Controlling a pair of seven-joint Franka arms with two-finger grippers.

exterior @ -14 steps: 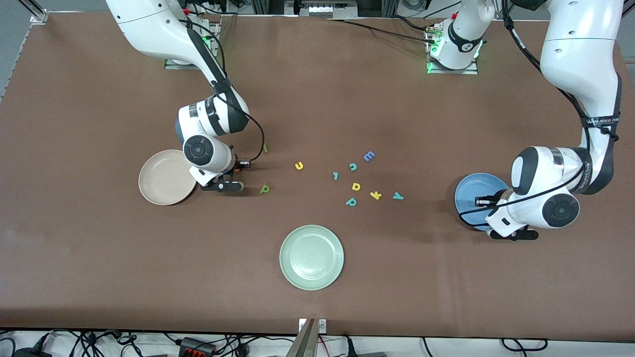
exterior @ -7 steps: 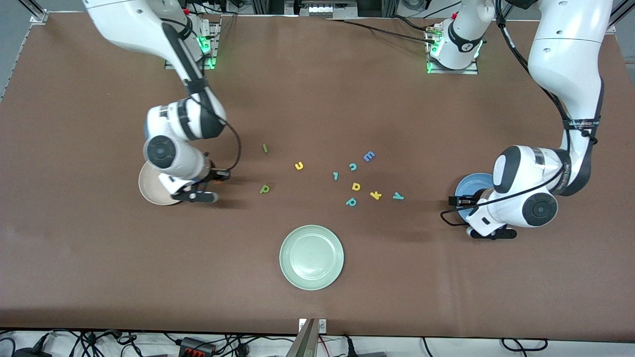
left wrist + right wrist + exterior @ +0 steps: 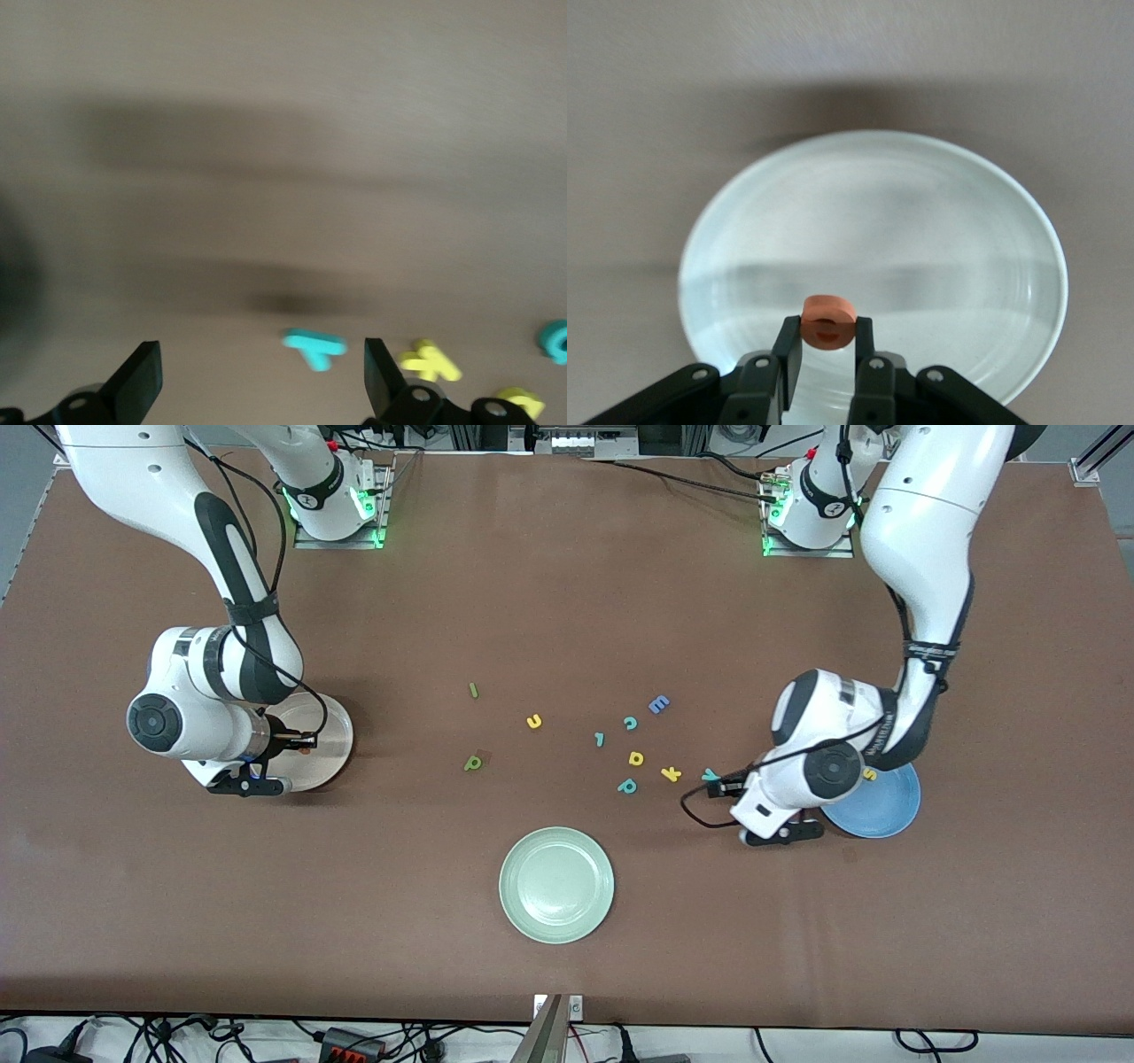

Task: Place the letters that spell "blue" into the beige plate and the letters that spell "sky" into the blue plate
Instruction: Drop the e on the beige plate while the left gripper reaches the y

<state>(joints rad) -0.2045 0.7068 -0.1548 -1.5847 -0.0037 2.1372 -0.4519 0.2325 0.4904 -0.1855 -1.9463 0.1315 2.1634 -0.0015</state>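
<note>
Orange e (image 3: 827,321) pinched in right end effector (image 3: 827,347) over beige plate (image 3: 939,230), left end effector (image 3: 257,381) open above teal y (image 3: 314,346)

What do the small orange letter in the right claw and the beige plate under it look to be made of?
Small orange letter: likely foam, matte, thick with soft rounded edges. Round beige plate: probably hard plastic or glazed ceramic, smooth and slightly glossy, with a faint sheen band; which one is unclear.
</note>
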